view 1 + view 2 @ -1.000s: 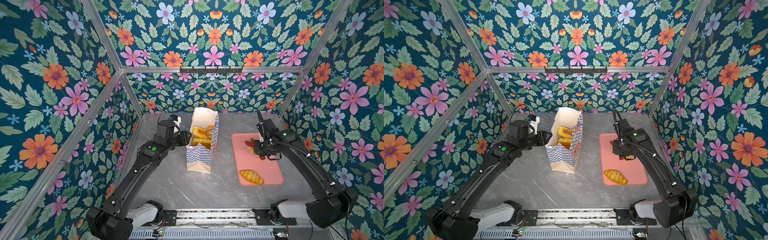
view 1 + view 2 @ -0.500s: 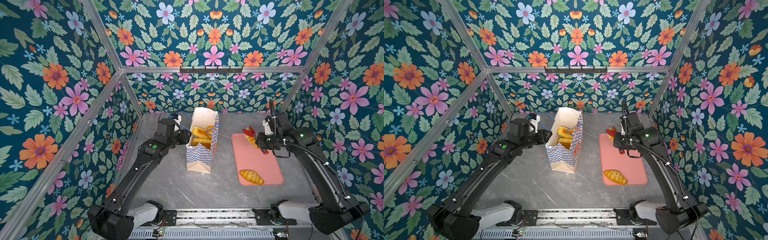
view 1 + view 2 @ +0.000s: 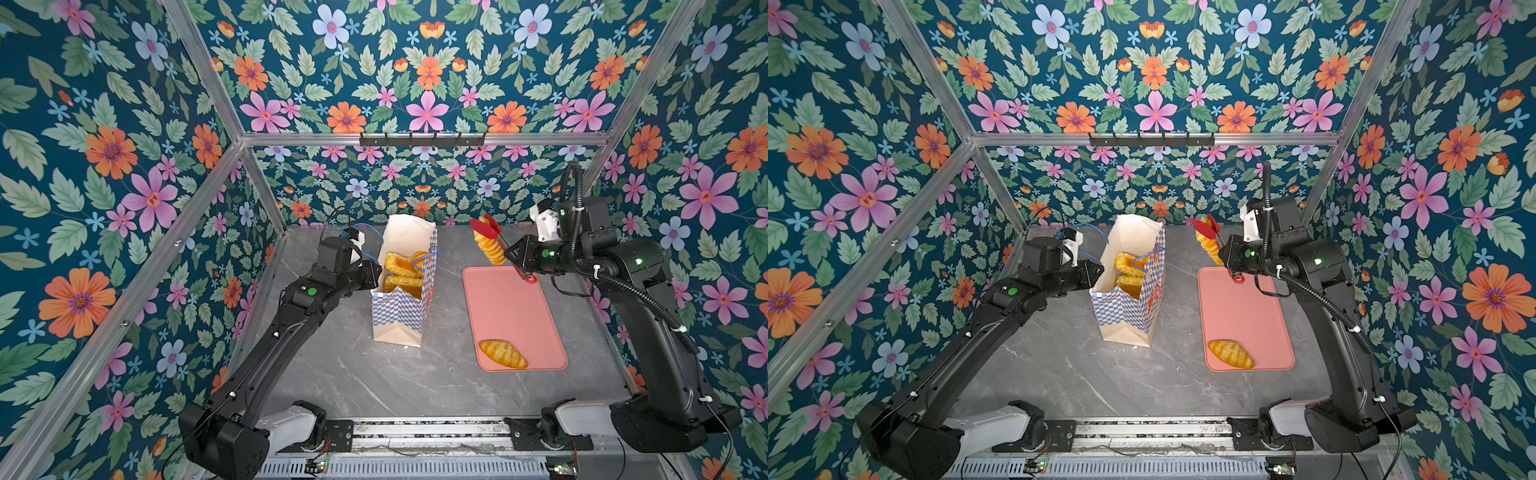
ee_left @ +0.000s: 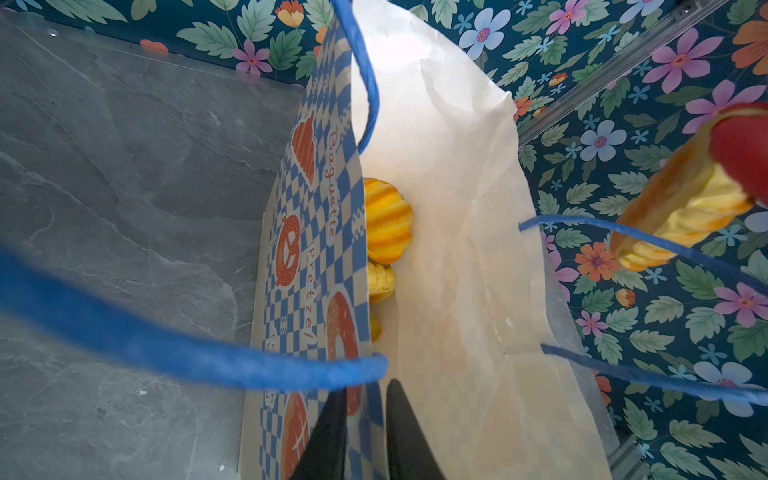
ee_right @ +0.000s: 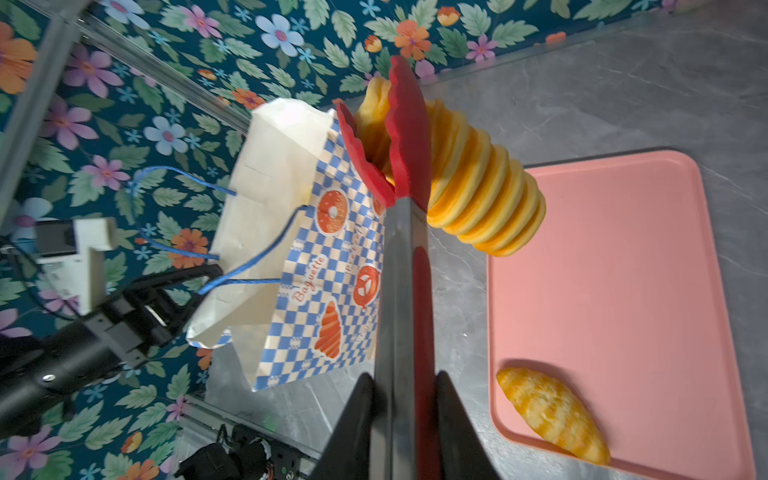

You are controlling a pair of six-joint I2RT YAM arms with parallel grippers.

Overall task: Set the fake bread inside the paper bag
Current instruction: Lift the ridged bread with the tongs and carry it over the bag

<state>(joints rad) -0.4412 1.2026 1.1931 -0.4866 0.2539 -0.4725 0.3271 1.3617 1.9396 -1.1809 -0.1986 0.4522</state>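
Lifted clear of the flat pink tray (image 3: 515,311) within the last second, the right gripper (image 5: 401,382) now hangs above the tray's far end. The left gripper (image 4: 365,395) has narrowed on the bag.

Nearest the onlooker, a small striped golden-yellow toy loaf (image 3: 503,354) lies alone at the tray's near corner. To its left, apart from the tray, a tall cream paper bag (image 3: 401,309) with blue-and-white checker print stands upright on the grey marble tabletop (image 3: 374,374), its mouth open. Several glossy yellow pastries (image 4: 386,220) already sit inside.

At the bag's left rim the left gripper's fingers (image 4: 332,419) stand close together with the paper wall between them, pinching it. One thin blue cord handle (image 4: 365,75) loops loose across the opening.

Farther back, the right gripper's fingers (image 5: 357,399) press together on the steel shafts of red-tipped tongs (image 5: 409,137). The tongs' tips clamp one end of a long ridged orange-yellow toy loaf (image 5: 482,187) – it is held in the air near the tray's far end, not touching it.
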